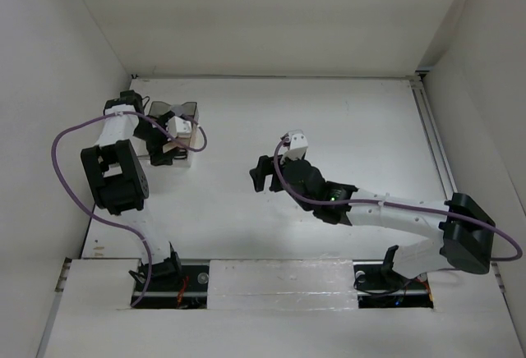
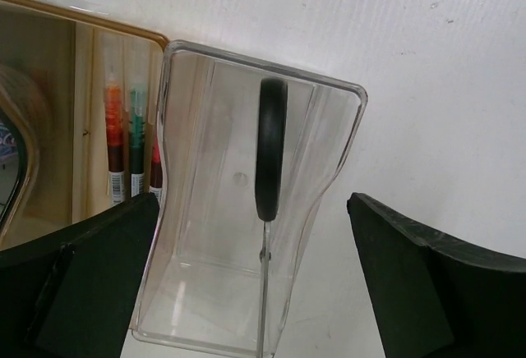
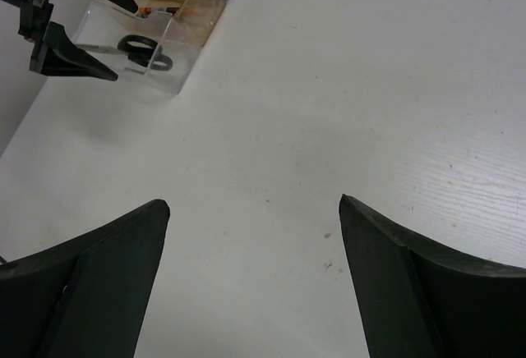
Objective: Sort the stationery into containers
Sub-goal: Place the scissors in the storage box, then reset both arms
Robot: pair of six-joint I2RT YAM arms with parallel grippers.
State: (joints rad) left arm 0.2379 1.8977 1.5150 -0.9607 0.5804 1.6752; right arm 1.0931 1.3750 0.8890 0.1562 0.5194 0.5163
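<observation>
One pair of scissors inside one clear box

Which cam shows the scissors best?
Left wrist: scissors close up, edge-on inside the clear box. Right wrist shows them small, far off, both handle loops visible. Top view: partly hidden under the left arm.

White table boxed in by pale walls

A white table with faint wood grain fills the scene, closed in by plain off-white panels: a left wall, a far wall and a right wall. A slim metal rail runs along the table's right edge from far to near. A pale board spans the near edge. The light is soft and even, with faint shadows.
</observation>
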